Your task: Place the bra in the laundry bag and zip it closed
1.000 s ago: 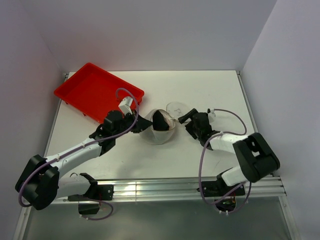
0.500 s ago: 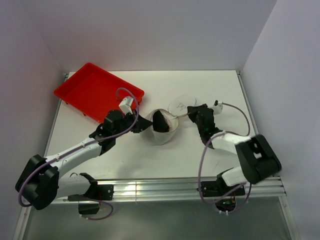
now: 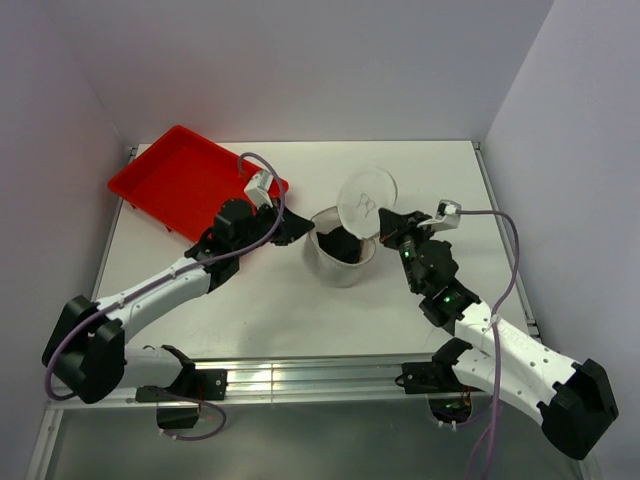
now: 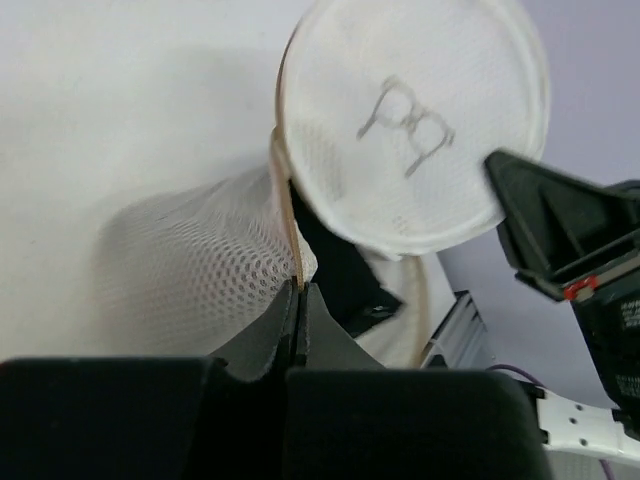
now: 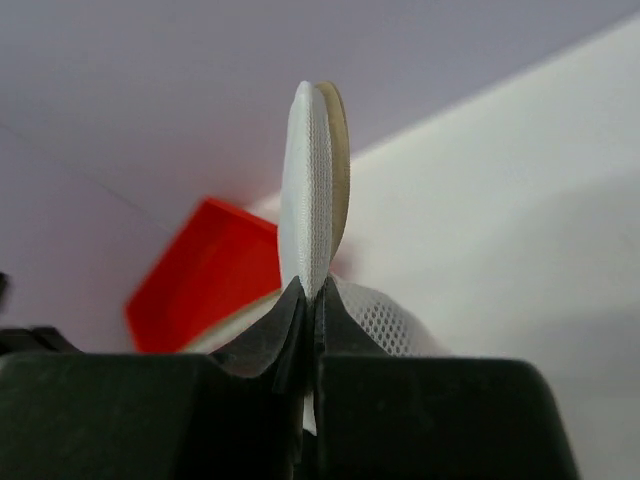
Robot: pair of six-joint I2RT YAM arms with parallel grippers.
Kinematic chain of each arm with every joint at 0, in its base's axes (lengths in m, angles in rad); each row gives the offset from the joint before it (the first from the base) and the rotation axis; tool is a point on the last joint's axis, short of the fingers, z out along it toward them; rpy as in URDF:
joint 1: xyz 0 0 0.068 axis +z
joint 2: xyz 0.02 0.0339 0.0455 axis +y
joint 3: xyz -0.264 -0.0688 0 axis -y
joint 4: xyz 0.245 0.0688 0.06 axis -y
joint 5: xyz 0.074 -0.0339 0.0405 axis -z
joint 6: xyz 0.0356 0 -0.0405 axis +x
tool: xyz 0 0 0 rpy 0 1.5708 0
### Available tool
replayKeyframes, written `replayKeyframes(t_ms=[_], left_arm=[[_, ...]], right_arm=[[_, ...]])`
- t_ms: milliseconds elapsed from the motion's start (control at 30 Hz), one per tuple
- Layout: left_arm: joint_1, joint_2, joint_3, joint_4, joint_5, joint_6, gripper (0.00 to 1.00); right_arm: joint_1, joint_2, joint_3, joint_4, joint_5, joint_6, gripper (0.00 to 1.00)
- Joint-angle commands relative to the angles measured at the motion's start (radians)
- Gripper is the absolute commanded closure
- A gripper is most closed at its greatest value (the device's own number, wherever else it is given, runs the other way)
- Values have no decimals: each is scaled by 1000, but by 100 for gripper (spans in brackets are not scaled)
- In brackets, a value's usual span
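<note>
We are seeing the left arm lying long and low over the surface (image 3: pixel 440 170), its forearm pointing toward the far right. The left tool (image 3: pixel 301 228) is pinching the rim of the laundry bag (image 3: pixel 338 272), its fingers pressed together on the stiff edge. The right arm is slanting in from the opposite side with its elbow bent. The right tool (image 3: pixel 384 218) is pinching the lower edge of the bag's round lid (image 3: pixel 367 192), holding it raised off the mouth with its marked face turned toward the left tool.

The bag is sitting between the two tools, its mouth gaping open. Behind the left tool a red tray (image 3: pixel 190 180) is lying near the surface's far left corner. Beyond the right tool, open surface is stretching to the far and right edges.

Inside the bag a dark cloth (image 3: pixel 340 243) is showing. In the left wrist view a pale patch is lying beside it under the lid, and we cannot tell whether that is the bra.
</note>
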Motion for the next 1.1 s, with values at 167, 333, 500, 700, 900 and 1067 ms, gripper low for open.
replayKeyframes(t_ms=[167,333,500,700,900,1067], left_arm=[[7,40,10,34,-33,42,100],[8,86,47,3,-35,69,100],[8,111,41,23,-4,57,100],[7,148,77,1,21,68,100],[34,160,79,38,89,31,100],[56,132,62,24,73,45,100]], right_arm=[[2,-72,-58,-181,121,-50,100],[25,-75,-67,-163,219,-78,100],[106,-47,-72,-66,380,-225,100],[274,29,-78,208,439,-590,98],[524,184,-21,175,441,-808,79],[643,152,-32,5,453,-667,37]])
